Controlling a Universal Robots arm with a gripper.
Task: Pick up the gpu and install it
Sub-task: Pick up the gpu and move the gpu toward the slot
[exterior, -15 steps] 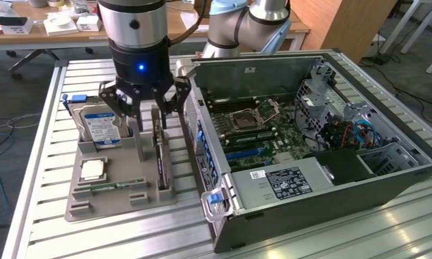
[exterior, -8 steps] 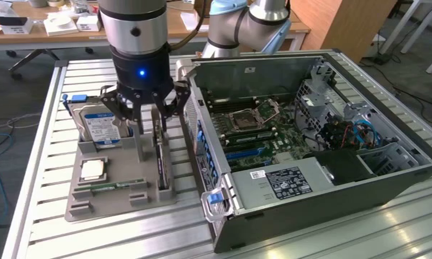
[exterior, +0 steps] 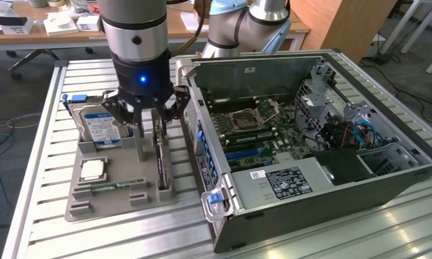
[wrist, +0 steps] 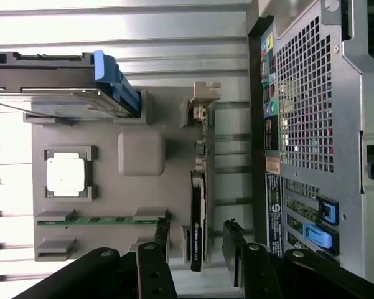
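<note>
A slatted metal table (exterior: 36, 232) fills the lower part of the exterior view. At the exterior view's left, a grey tray (exterior: 118, 200) lies flat on it. In the tray's upper left corner a hard drive (exterior: 101, 127) with a blue and white label stands on edge in a slot. Below it a square processor chip (exterior: 93, 170) sits in a shallow pocket. Lower still, a slim green memory stick (exterior: 116, 186) lies in its groove.

Further right on the same tray, the gpu (exterior: 162, 167) stands edge-on in a long slot along the tray's right side. Its dark blade runs toward the lower part of the frame, and its silver bracket is at the upper end.

The gripper (exterior: 151, 120) hangs straight over that upper end of the card, under the arm's (exterior: 134, 32) black wrist with its blue light. Its jaws are spread wide and hold nothing. In the wrist view the two dark fingers (wrist: 163, 233) stand one on each side of the card's thin edge, with a clear gap on both sides. They touch neither the card nor the tray there.

At the exterior view's right, just beside the tray, an open computer case (exterior: 309, 183) lies on its side on the table. Its motherboard faces up, showing the processor socket, memory slots, blue card slots and a bundle of blue cables near the drive bays. The wrist view shows its perforated rear panel close to the tray.
</note>
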